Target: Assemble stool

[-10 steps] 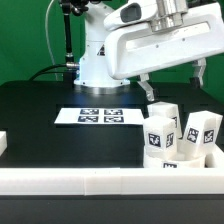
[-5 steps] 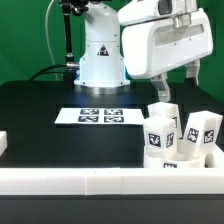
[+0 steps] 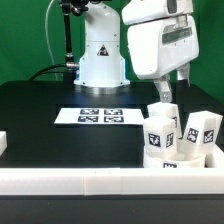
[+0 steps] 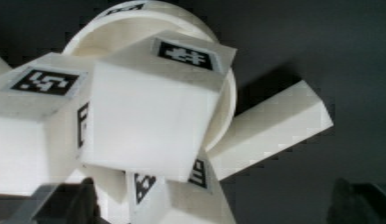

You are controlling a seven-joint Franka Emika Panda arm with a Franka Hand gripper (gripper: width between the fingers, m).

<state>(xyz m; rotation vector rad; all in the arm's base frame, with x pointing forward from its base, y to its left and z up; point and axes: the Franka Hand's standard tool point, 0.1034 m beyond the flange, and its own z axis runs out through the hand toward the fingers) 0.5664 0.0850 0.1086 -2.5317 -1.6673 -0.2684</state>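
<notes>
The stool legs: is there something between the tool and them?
Nothing visible. In the exterior view the open tool hangs directly above the stool legs, which stand upright in a cluster on the seat disc, with only air between. The wrist view shows a leg directly ahead.

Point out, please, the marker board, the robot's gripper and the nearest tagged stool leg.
marker board [image 3: 100,116], exterior view, its middle.
gripper [image 3: 170,88], exterior view, between the open fingertips.
stool leg [image 3: 158,140], exterior view, its tagged front face.
</notes>
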